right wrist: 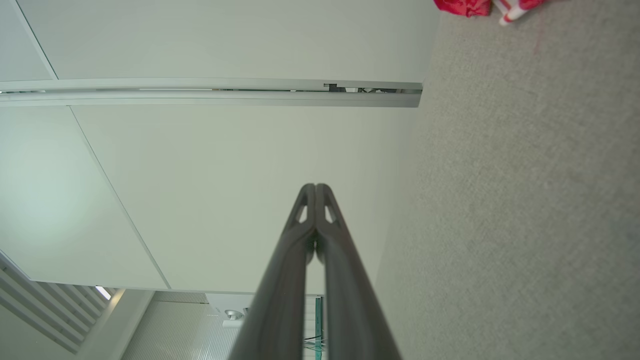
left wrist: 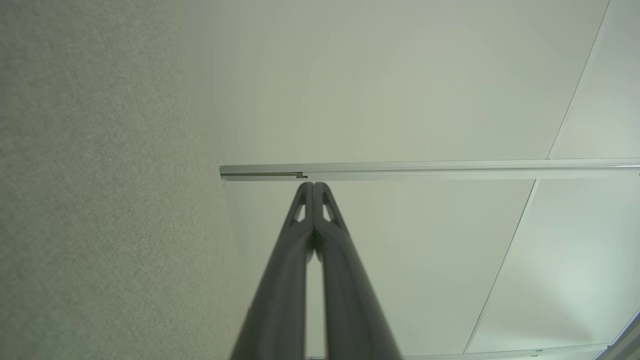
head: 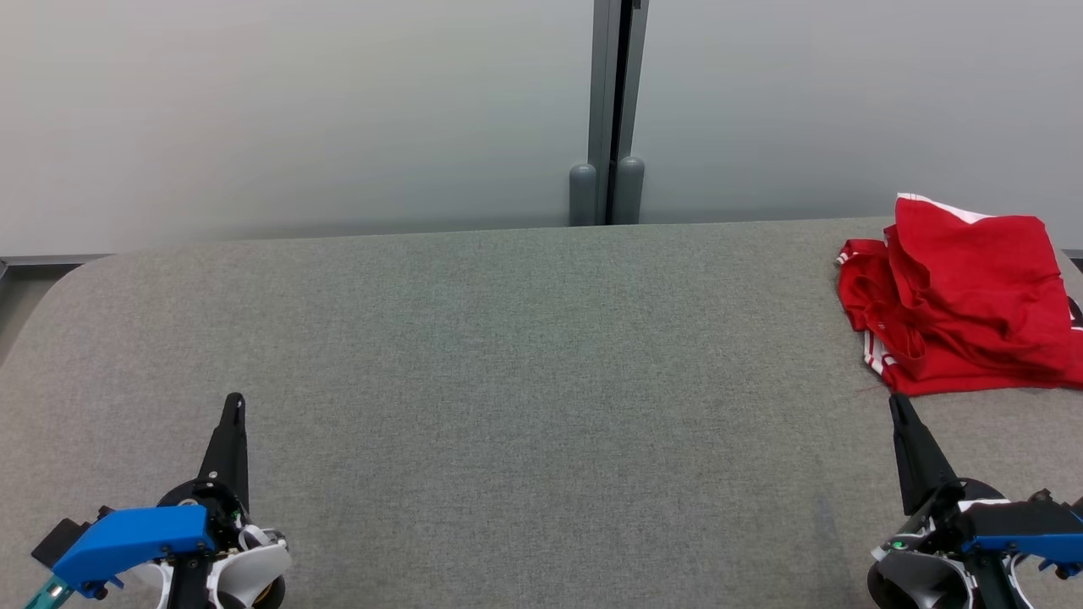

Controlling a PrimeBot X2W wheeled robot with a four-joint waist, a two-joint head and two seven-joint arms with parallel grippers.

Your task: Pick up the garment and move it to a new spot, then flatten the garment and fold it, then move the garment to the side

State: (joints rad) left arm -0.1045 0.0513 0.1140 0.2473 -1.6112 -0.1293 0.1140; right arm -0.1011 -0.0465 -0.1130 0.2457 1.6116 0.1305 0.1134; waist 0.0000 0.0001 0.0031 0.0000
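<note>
A crumpled red garment [head: 960,296] with white stripes lies in a heap at the far right of the grey fabric table [head: 525,355]; a scrap of the garment [right wrist: 462,6] peeks in at the top of the right wrist view. My right gripper [head: 897,404] is shut and holds nothing, its tip just in front of the heap's near edge. At the lower left, my left gripper [head: 235,402] is also shut and holds nothing, far from the garment. In each wrist view the gripper [left wrist: 313,186] [right wrist: 315,187] shows its two dark fingers pressed together, pointing at the pale wall.
A pale wall with a grey vertical post [head: 611,110] stands behind the table. The table's rounded far-left corner [head: 76,271] shows. The broad middle of the grey surface lies between my two grippers.
</note>
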